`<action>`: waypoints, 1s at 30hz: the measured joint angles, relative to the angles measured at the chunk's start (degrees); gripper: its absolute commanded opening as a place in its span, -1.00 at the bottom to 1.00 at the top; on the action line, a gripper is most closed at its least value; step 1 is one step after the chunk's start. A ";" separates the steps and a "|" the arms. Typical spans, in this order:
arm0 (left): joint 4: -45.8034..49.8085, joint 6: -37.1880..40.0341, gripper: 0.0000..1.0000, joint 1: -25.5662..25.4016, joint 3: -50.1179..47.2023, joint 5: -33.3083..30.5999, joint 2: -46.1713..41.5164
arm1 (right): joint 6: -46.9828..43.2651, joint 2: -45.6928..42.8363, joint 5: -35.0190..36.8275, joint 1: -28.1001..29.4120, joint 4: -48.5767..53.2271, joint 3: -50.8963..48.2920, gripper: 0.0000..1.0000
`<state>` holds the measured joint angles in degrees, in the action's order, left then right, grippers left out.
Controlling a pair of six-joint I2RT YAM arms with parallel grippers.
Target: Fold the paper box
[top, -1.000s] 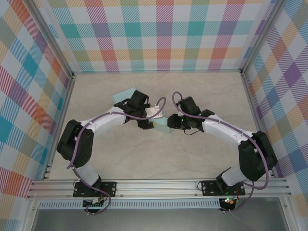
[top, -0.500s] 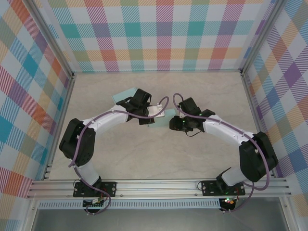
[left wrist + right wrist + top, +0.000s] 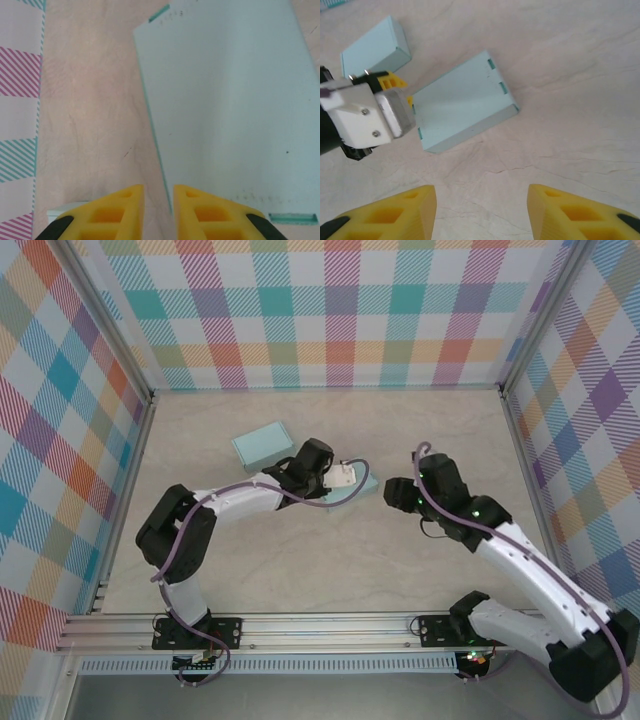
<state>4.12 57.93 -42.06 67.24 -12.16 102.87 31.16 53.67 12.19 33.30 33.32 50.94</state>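
Observation:
The paper box (image 3: 367, 481) is a flat, pale teal, closed shape lying on the table's middle; it shows whole in the right wrist view (image 3: 462, 102) and as a broad sheet in the left wrist view (image 3: 225, 110). My left gripper (image 3: 349, 477) sits at its left end, hiding part of it from above. Its yellow fingers (image 3: 200, 212) stand close together with a narrow strip of bare table between them, and the box's long edge runs along the inner side of one finger (image 3: 158, 194). My right gripper (image 3: 392, 492) hangs to the right of the box, half open with nothing between its fingers (image 3: 481, 192).
A second teal box (image 3: 262, 445) lies behind and left of the first, also seen in the right wrist view (image 3: 375, 47). Plaid walls and metal rails (image 3: 150, 400) bound the beige table (image 3: 330, 560).
The left gripper slid right with the box and narrowed its jaws. The right gripper drew back to the right, away from the box, and opened wider.

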 measured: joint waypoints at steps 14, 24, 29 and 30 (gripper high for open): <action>2.75 -23.41 -0.32 -0.42 3.10 -1.20 0.28 | -1.25 5.88 -2.64 -3.69 1.40 -1.11 0.18; 2.69 -65.53 0.23 6.51 -5.66 2.69 -5.33 | -5.49 30.91 -27.30 -17.79 -8.13 5.18 0.44; -0.04 -77.09 0.24 7.08 -8.02 8.20 -3.17 | -8.17 39.91 -32.35 -19.96 -10.93 11.41 0.50; -0.96 -78.42 0.24 7.02 -8.02 9.03 -2.60 | -8.61 41.64 -33.03 -20.22 -11.30 12.59 0.50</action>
<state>3.16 -20.49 -35.05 59.22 -3.14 100.27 22.55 95.31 -20.84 13.08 22.02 63.53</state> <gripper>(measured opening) 0.616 0.746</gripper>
